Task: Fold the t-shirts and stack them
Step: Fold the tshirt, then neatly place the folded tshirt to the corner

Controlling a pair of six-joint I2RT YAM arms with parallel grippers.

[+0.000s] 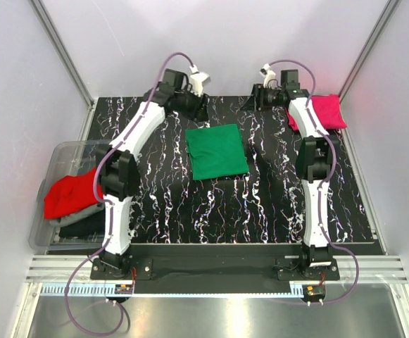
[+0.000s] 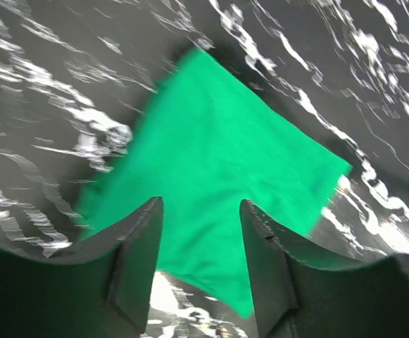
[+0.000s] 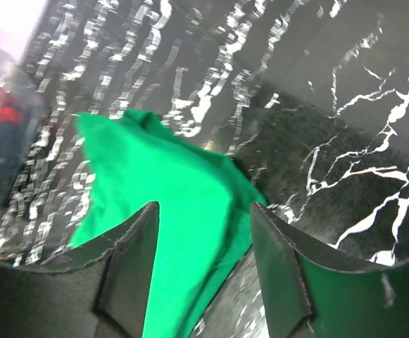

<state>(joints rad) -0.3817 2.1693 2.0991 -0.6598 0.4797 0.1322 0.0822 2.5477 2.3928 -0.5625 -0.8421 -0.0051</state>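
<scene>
**Inspector:** Left gripper (image 2: 200, 208), condition?

**Recorder:** Fingers spread apart, nothing between them. It hangs over the far-left corner of the green t-shirt (image 1: 216, 151). The wrist view is blurred, but the gripper is clear above the cloth.

**Inspector:** Right gripper (image 3: 204, 208)?

**Recorder:** Likewise spread and empty. It sits at the far edge of the table (image 1: 274, 204), beyond the shirt's far-right corner and pointed toward it. In the overhead view it is apart from the cloth.

**Inspector:** State of the green shirt?

**Recorder:** Folded to a flat, near-square shape, lying in the middle of the table between the two arms, slightly turned from the table edges.

**Inspector:** Other garments?

**Recorder:** A magenta t-shirt (image 1: 327, 111) lies folded at the far-right corner, partly hidden by the right arm. At the left edge stands a clear bin (image 1: 67, 151). A red t-shirt (image 1: 70, 193) lies bunched in it on top of a dark t-shirt (image 1: 77, 227). The exact colour of that lower one cannot be made out.
</scene>
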